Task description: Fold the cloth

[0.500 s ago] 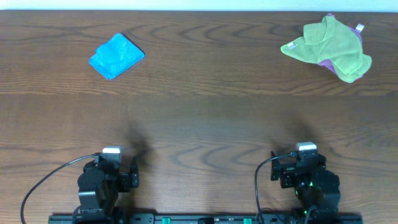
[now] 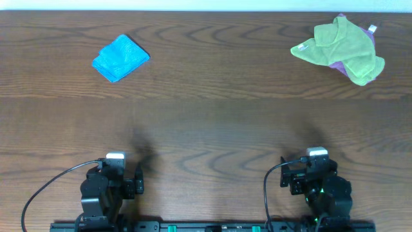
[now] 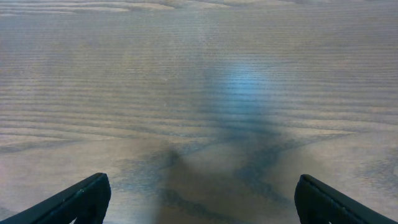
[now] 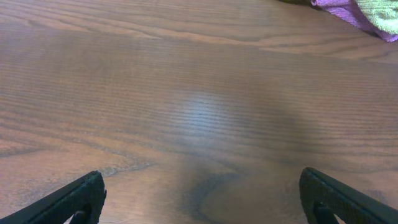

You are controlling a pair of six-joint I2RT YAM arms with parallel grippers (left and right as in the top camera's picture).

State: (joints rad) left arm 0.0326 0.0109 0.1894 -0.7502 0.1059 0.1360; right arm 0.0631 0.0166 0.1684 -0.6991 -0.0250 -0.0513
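Observation:
A crumpled green cloth (image 2: 340, 44) lies at the far right of the table on top of a purple cloth (image 2: 337, 64); a purple and green edge (image 4: 360, 11) shows at the top right of the right wrist view. A folded blue cloth (image 2: 120, 58) lies at the far left. My left gripper (image 2: 115, 159) sits at the near left edge, open and empty, with bare wood between its fingers (image 3: 199, 199). My right gripper (image 2: 316, 156) sits at the near right edge, open and empty (image 4: 200, 199). Both are far from the cloths.
The wooden table (image 2: 212, 122) spans the whole view. A black cable (image 2: 48, 187) curves by the left arm's base. A rail (image 2: 212, 227) runs along the near edge.

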